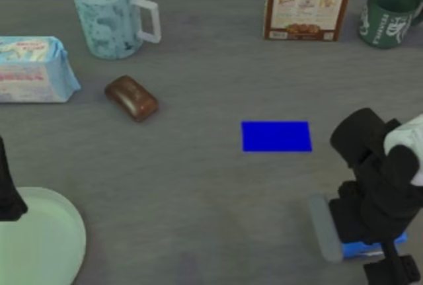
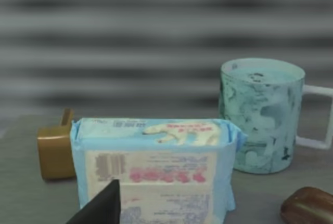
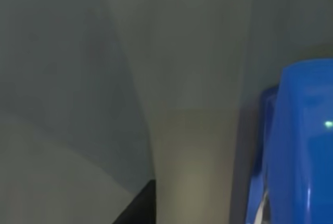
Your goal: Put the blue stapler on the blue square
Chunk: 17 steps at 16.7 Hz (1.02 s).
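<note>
Evidently the grasp stage is in hand: the right gripper (image 1: 371, 232) sits low over the blue stapler (image 1: 370, 248) near the table's front right corner, its black body hiding most of the stapler, so only a blue sliver and a grey end show from above. The right side of the right wrist view is filled by the stapler's blue shell at very close range, which suggests the fingers are down at its level, but whether the jaws have closed on it or stand apart cannot be told. The blue square (image 1: 276, 136) lies bare, well apart from the stapler, toward the table's middle. Next comes a firm closure, a lift, and a carry to the square. The left arm (image 1: 10, 189) is parked at the left edge by a pale green plate (image 1: 46, 245).
</note>
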Motion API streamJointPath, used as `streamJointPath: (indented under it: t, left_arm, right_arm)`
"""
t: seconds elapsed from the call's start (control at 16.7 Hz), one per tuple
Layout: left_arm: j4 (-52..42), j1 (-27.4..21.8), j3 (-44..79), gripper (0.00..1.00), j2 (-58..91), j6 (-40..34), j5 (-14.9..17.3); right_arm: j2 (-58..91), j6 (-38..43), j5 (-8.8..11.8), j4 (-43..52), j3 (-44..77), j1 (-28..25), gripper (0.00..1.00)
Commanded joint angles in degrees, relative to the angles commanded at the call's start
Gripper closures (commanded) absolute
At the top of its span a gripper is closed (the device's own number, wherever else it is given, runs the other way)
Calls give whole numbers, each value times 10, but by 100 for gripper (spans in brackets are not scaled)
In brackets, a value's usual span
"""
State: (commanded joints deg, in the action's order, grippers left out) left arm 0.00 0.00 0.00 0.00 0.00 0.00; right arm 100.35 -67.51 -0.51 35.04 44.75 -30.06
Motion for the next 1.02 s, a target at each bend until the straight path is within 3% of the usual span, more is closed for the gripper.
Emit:
streamJointPath:
  t: [0.18,0.24,0.66,1.02]
  left_arm:
    - [0,0,0,0,0,0,0]
    - [0,0,0,0,0,0,0]
    - [0,0,0,0,0,0,0]
    - [0,0,0,0,0,0,0]
  right_arm:
    - [0,0,0,0,0,0,98]
    - [0,0,0,0,0,0,100]
    - [0,0,0,0,0,0,100]
    - [-40,4,1,75,45,-1,100]
